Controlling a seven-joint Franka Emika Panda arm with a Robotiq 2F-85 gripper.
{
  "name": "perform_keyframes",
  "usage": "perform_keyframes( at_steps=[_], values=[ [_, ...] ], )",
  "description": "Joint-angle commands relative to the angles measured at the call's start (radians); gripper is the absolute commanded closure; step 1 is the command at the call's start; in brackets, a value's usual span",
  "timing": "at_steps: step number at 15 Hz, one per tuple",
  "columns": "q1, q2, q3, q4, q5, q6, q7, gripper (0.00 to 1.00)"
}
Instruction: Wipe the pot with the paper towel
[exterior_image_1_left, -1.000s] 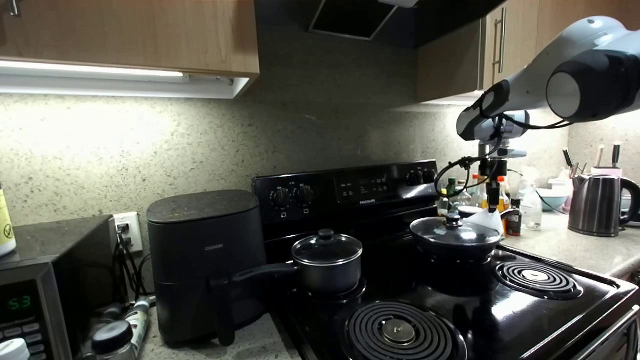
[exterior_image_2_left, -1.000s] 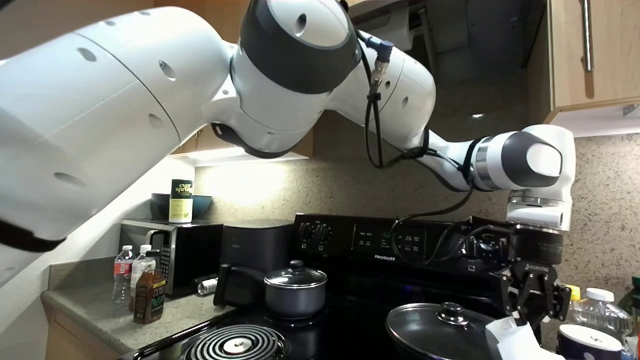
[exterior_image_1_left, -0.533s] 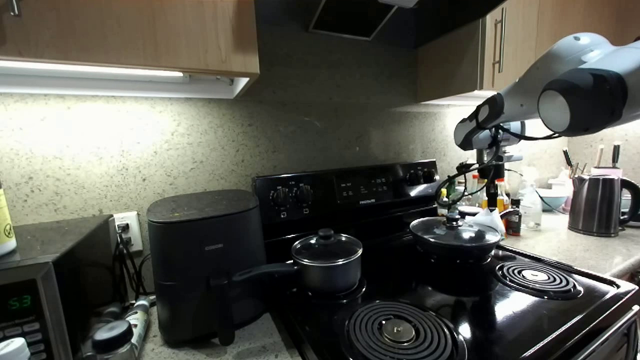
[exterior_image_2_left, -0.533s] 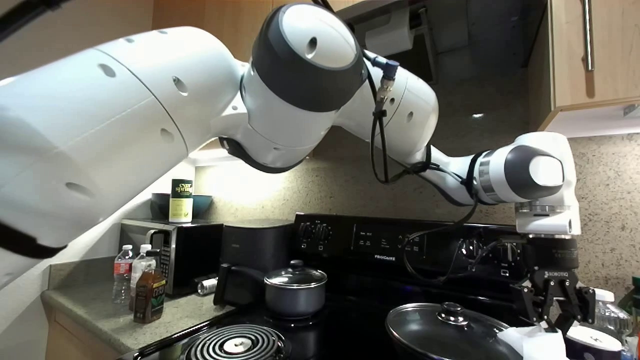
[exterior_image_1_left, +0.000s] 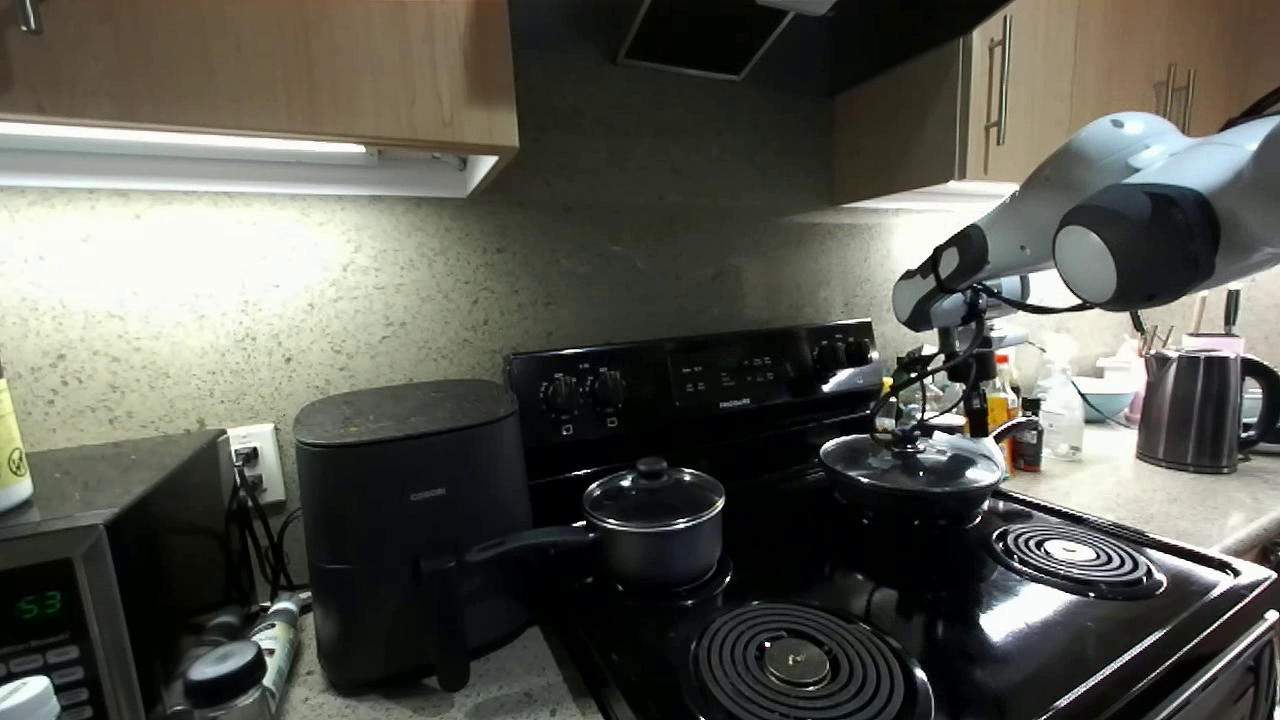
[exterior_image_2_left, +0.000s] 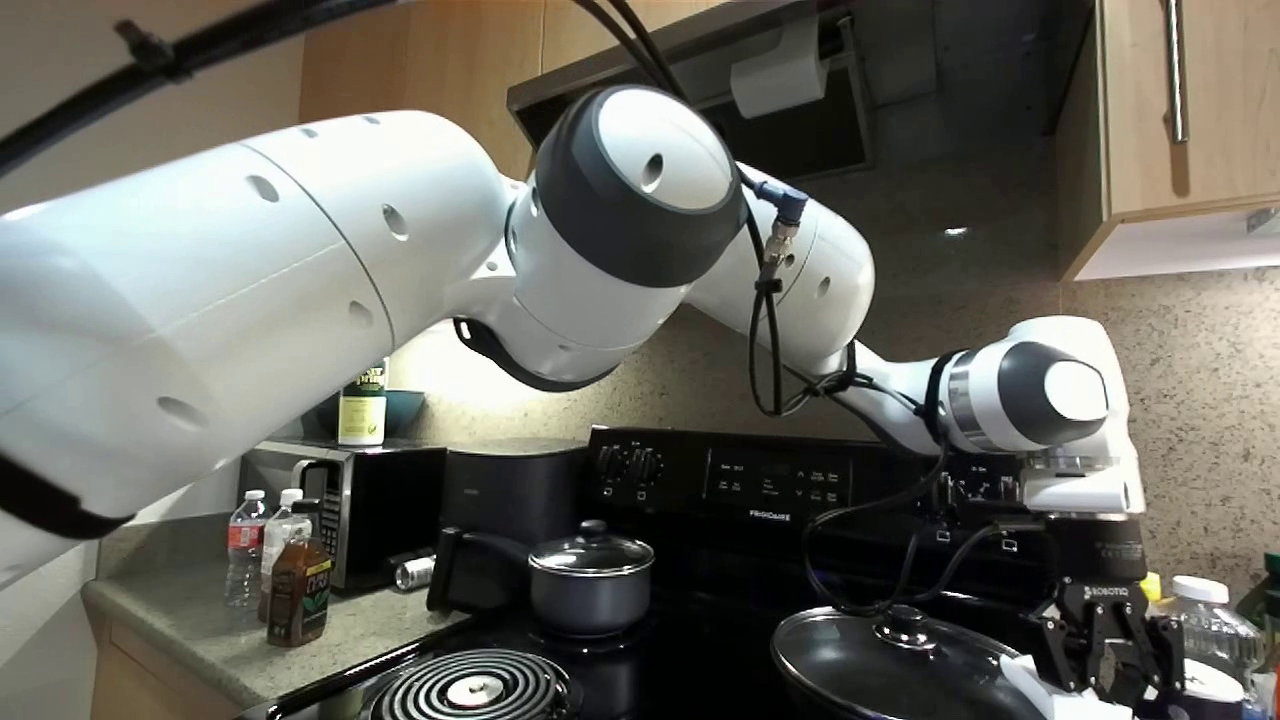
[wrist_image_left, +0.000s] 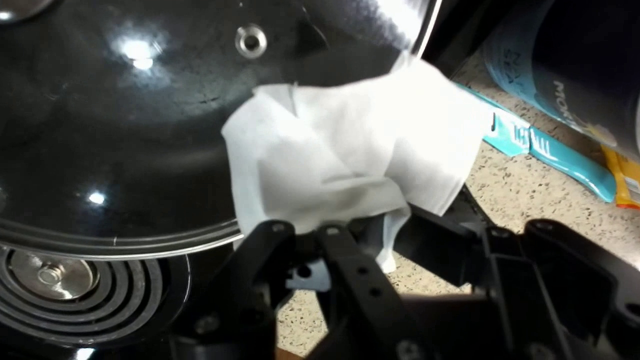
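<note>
The jaws of the gripper (wrist_image_left: 397, 230) are closed, with a fold of the paper towel (wrist_image_left: 345, 145) pinched between them. In the wrist view we locate the bulk of the towel directly ahead of the jaws. The sheet is crumpled; its longer visible spread runs crosswise, along the line on which the jaws close. Its free edge points forward, and a narrow tail hangs back beneath the pinch. The towel overlaps the rim of the lid (wrist_image_left: 150, 165) on the pot (exterior_image_1_left: 915, 505); we cannot tell whether it presses down. The pot sits ahead and to the left of the jaws. In an exterior view we see the pot handle (exterior_image_1_left: 1018, 427) pointing outward, just beside the gripper. To the right of the jaws, a turquoise item (wrist_image_left: 570, 162) lies near a dark canister (wrist_image_left: 585, 65). Well apart from the jaws, in both exterior views, stands a saucepan (exterior_image_2_left: 590, 600), upright, its long handle (exterior_image_1_left: 530, 543) pointing away from the gripper.
</note>
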Motion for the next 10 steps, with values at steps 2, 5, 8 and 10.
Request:
perform_keyframes(
  at_steps=[2, 5, 8, 10],
  values=[
    [0.001, 0.066, -0.04, 0.059, -0.026, 0.025, 0.088, 0.98],
    [-0.001, 0.086, -0.065, 0.088, -0.028, 0.033, 0.145, 0.98],
    [0.0, 0.107, -0.097, 0.113, -0.032, 0.038, 0.201, 0.98],
    [0.004, 0.12, -0.124, 0.127, -0.037, 0.046, 0.248, 0.98]
  ],
)
